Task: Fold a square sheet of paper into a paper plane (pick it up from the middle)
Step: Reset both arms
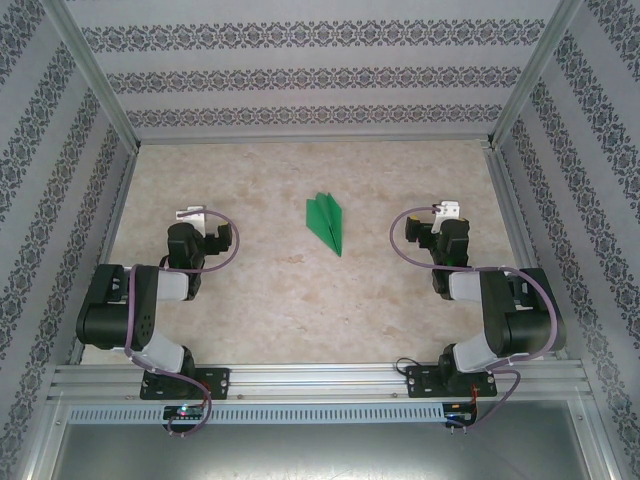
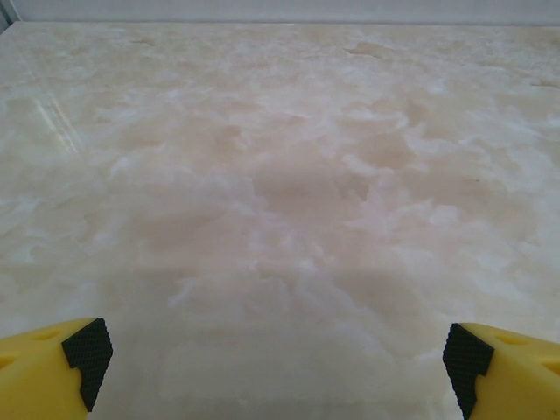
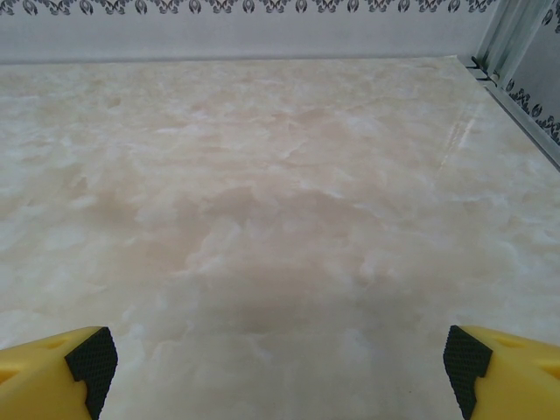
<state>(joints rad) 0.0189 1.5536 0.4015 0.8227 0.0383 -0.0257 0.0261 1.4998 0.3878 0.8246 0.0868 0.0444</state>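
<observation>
The square sheet of thin bright green paper is seen from above lying on the pale marbled beige table top. It is folded into a narrow pointed dart, with the tip turned toward the near right and the wider tail toward the far wall. It is placed about midway between the 2 arms and is touched by neither. The left gripper is spread wide and nothing is held: its 2 yellow fingers with black pads are set at opposite lower corners of the left wrist view, with bare table between them. The right gripper is spread equally wide and is likewise empty. Both are positioned low over the table and well apart from the paper, 1 on each side. The folding is judged to be finished or very nearly so, and the step in hand is taken to be a rest clear of the plane. This is done well if no sweep is made across the middle, where the light dart could be nudged or its creases sprung. Should a last crease need pressing, the approach is best made from above along the centre line, with the tail pinned by the other gripper.
</observation>
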